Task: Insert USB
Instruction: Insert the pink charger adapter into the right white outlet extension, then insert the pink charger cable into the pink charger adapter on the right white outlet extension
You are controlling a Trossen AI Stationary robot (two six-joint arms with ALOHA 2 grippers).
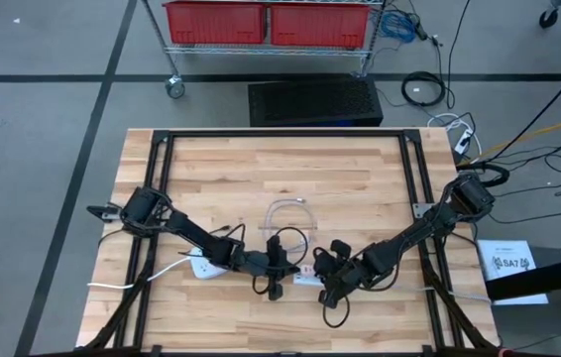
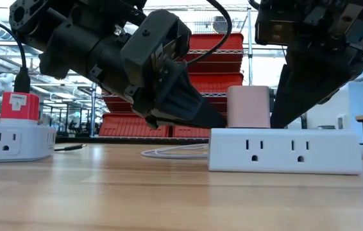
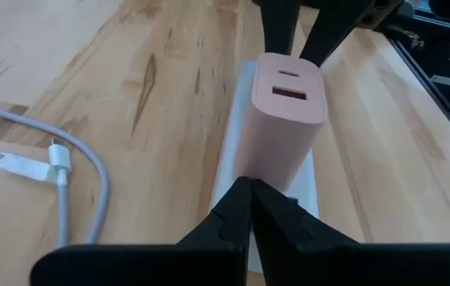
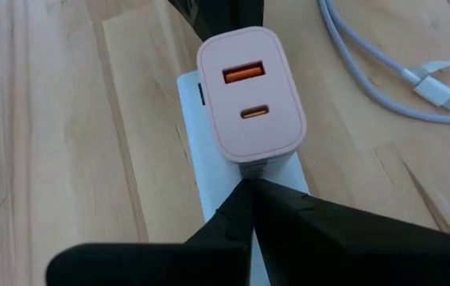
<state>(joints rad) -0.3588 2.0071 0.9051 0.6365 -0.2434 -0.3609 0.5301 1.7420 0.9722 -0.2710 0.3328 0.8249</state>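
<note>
White two-outlet power strip (image 2: 285, 151) near the tabletop's front edge carries the pink USB charger block (image 2: 248, 107). Left gripper (image 3: 250, 184) and right gripper (image 4: 250, 183), jaws closed and empty, flank it. White USB cable (image 1: 287, 208) lies unplugged mid-table; next: pick up its plug.

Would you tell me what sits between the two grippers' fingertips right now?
The pink charger, plugged upright into the white power strip, stands between the left gripper and right gripper; the low view shows it.

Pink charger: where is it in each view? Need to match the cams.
High view: pink charger not discernible between the grippers, low centre.
Low view: pink charger upright on the white power strip, right of centre.
Left wrist view: centre.
Right wrist view: upper centre.
Shared landmark: the white power strip beneath it.
</note>
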